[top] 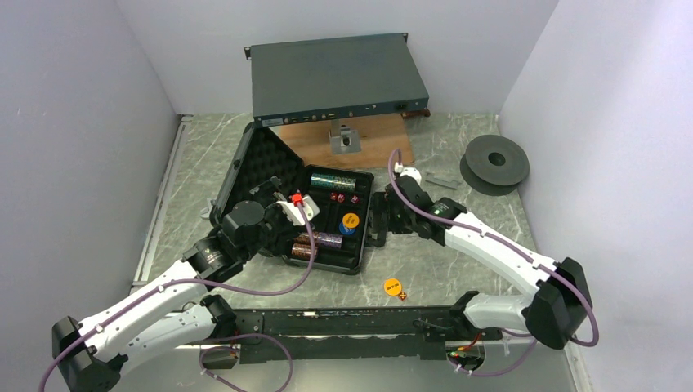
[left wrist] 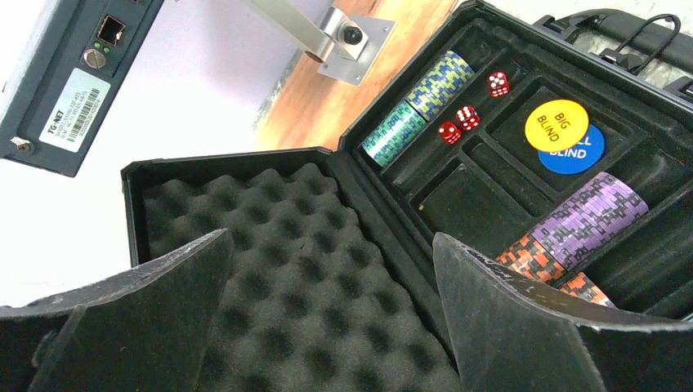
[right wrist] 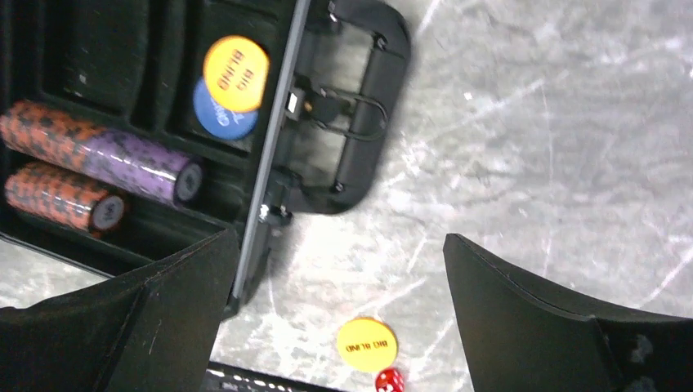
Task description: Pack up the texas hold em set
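Case (top: 260, 167) lies open on table (top: 490, 212). L tool (left wrist: 331, 238) is open and empty over the foam lid. Chip stacks (top: 331, 180), dice (left wrist: 467, 117) and 2 discs (left wrist: 556, 124) are inside. R tool (right wrist: 341, 237) is open and empty beside the case. You have left approx.: loose yellow disc (top: 392, 286), red die (top: 403, 296), then close the lid.

surface (top: 204, 155): grey marbled
centre: open black case (top: 261, 163)
case's 4-5 o'clock: yellow disc (top: 391, 286), red die (top: 402, 296) just beside
12 o'clock: wooden board (top: 310, 143)
2 o'clock: dark spool (top: 494, 163)
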